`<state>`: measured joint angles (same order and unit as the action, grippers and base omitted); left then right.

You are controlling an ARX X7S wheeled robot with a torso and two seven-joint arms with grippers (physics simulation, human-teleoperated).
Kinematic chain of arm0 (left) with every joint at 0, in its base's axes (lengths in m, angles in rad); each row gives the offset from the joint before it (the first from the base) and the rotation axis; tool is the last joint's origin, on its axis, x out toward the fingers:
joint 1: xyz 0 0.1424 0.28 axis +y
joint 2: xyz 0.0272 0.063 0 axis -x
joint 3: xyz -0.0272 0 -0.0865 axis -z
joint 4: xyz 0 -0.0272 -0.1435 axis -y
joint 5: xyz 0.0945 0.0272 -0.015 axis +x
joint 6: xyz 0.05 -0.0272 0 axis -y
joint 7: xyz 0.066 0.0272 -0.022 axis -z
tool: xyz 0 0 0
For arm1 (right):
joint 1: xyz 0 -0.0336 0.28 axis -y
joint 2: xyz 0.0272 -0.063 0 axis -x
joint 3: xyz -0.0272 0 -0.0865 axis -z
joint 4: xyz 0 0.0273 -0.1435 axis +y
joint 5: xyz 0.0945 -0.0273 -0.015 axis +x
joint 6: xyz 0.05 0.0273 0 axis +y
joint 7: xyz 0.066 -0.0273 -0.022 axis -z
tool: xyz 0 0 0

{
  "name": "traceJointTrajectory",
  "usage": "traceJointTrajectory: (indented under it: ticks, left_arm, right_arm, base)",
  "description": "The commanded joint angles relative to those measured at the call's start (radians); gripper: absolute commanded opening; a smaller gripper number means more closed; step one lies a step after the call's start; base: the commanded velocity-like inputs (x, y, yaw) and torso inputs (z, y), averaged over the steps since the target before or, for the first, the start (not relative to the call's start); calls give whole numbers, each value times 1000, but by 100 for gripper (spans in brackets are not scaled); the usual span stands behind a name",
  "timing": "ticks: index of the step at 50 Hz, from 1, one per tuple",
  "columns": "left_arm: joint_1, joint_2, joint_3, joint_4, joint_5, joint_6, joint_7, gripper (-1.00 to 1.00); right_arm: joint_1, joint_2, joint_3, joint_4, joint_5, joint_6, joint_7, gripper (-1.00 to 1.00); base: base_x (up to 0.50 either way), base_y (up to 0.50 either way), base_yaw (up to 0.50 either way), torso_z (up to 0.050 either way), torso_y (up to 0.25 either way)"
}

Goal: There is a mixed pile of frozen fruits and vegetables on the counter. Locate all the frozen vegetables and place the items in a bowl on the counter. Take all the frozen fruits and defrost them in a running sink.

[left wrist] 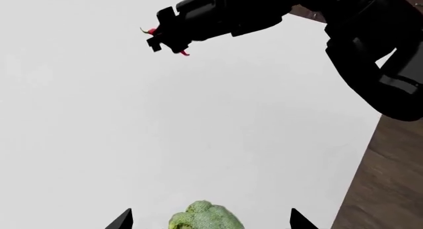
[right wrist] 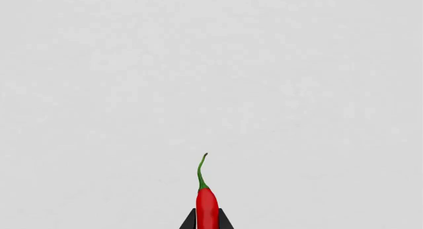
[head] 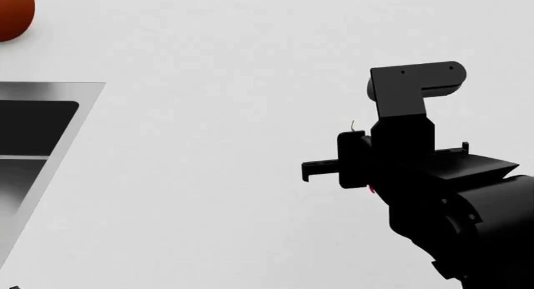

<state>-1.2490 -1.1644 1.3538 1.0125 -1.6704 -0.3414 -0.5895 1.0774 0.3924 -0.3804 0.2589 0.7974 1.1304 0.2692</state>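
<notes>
My right gripper [right wrist: 206, 224] is shut on the thin red chili [right wrist: 206, 204], whose green stem pokes out past the fingertips over the white counter [right wrist: 211, 65]. In the left wrist view the chili [left wrist: 150, 31] shows at both sides of the right gripper [left wrist: 165, 38]. In the head view only its stem tip [head: 354, 125] and a sliver of red show beside the right gripper [head: 359, 157]. My left gripper [left wrist: 211, 223] is open, with the green broccoli [left wrist: 203, 216] between its wide-apart fingertips, not touching them. A rounded red-orange mango [head: 12, 14] lies at the far left. The bowl and strawberry are out of view.
The steel sink [head: 34, 151] is at the left edge of the head view. The counter's edge and the dark wood floor [left wrist: 383, 189] show in the left wrist view. The black right arm [head: 467, 226] fills the head view's lower right.
</notes>
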Motion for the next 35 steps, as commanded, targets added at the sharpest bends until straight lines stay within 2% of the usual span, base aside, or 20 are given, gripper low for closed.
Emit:
traceJointTrajectory:
  ticks: [1,13,35]
  left_arm:
    - [27,2,8,-18,27,3,3,100]
    - [109,19,42,-78,97,28,32,100]
    - [181,41,73,-121,169,42,41,100]
  right_arm:
    - [-2,3,0,-4,1,-1,-2,-100]
    - [-5,2,-3,-2,3,-7,-3,-100]
    - [-11,2,-9,-2,9,-14,-5,-100]
  base:
    - [0,0,0,0,0]
    - [0,0,0,0,0]
    - [0,0,0,0,0]
